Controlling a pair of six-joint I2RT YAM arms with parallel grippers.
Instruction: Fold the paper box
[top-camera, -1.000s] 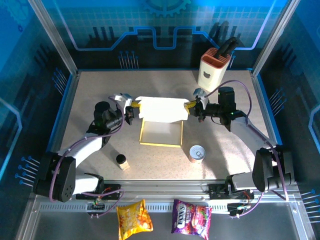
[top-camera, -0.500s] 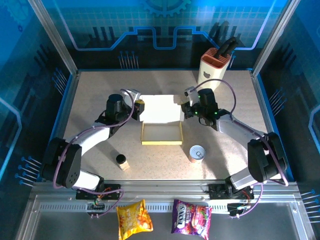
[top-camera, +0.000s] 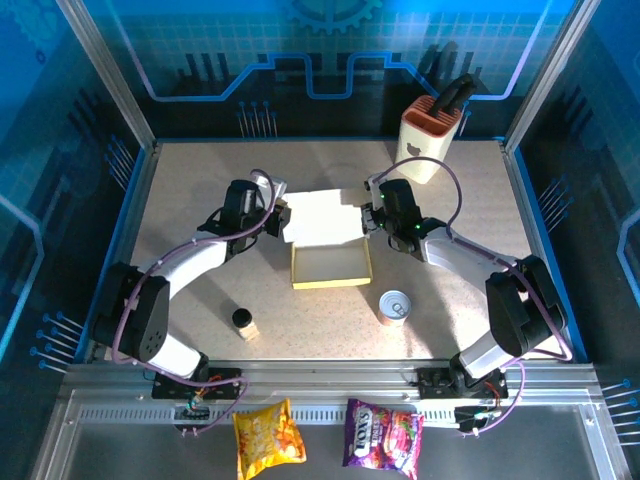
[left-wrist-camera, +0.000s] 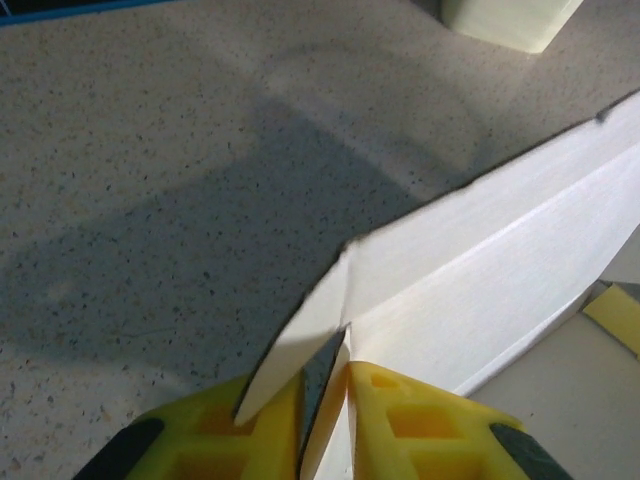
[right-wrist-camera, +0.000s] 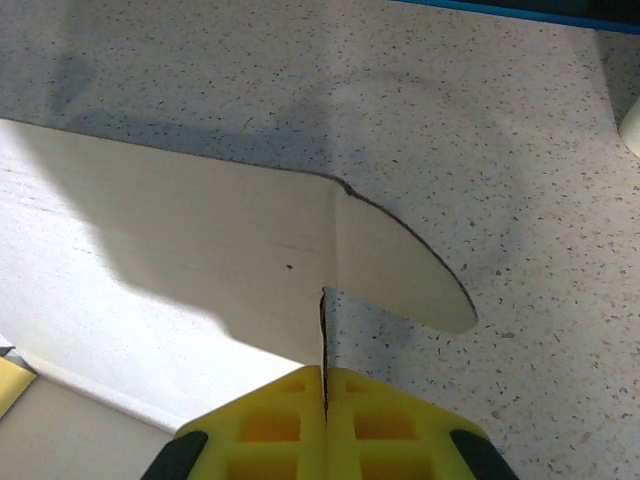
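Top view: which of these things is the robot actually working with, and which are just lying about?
In the job: the paper box, its flaps between the fingers of the left gripper and the right gripper.

Lying about: knife block, tin can, small jar, yellow snack bag, purple snack bag.

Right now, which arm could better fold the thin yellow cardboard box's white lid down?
Probably right: the right gripper pinches the paper box by its lid edge, while the left gripper shows a gap around its flap.
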